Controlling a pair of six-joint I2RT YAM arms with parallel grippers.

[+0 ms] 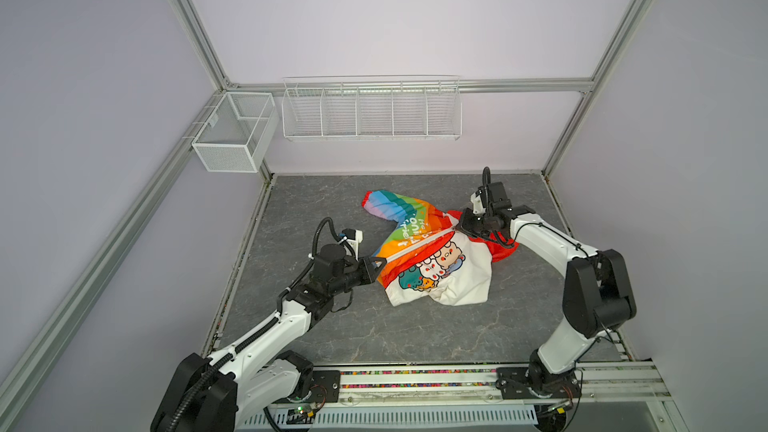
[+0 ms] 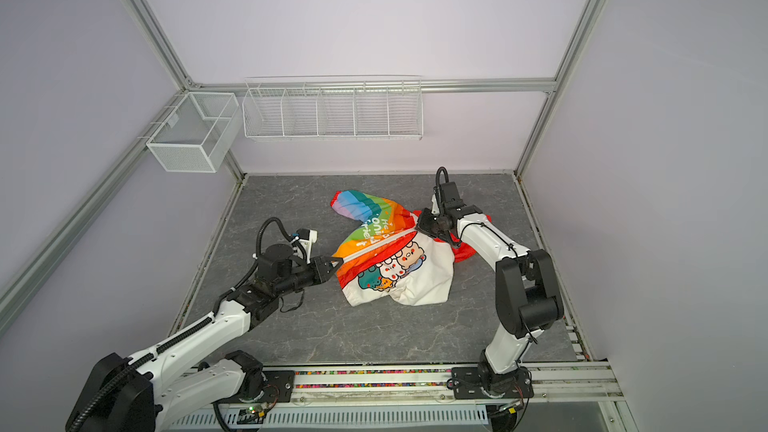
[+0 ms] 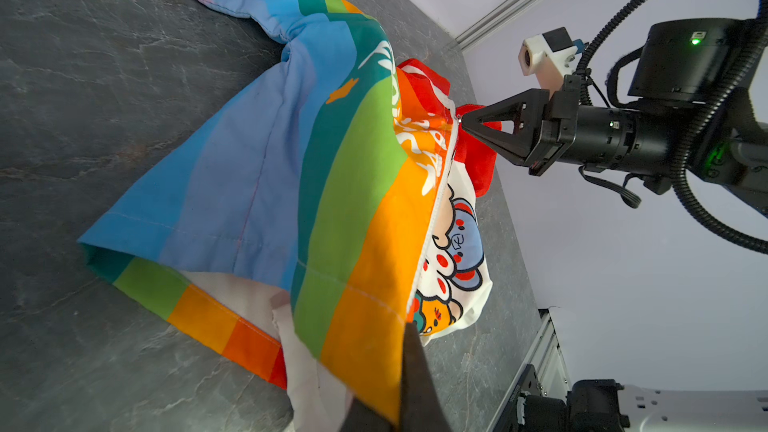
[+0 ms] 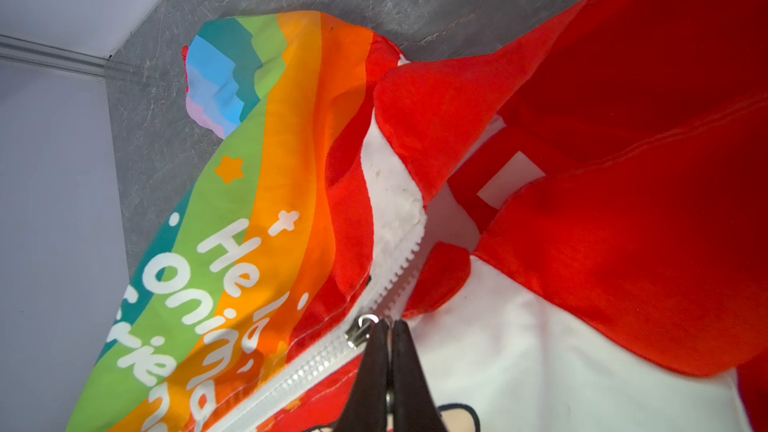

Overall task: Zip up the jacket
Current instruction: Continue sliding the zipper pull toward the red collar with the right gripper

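Top views: jacket [image 1: 432, 259] on tabletop [image 1: 374, 326], zipper [image 1: 417, 245] axis diagonal, hem [image 1: 386, 284] near-left, hood [image 1: 507, 249] far-right; left pincer [image 1: 381, 261] clamps hem, right pincer [image 1: 460, 224] clamps zipper pull [image 4: 360, 332].

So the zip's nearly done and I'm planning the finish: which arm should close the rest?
Right. The right tool is shut on the pull, beside the last open teeth; the left tool only pins the jacket at its hem.

We note the jacket [image 1: 436, 261] on the bench [image 1: 374, 338], left hand [image 1: 382, 261] at its hem, right hand [image 1: 459, 224] at its collar.
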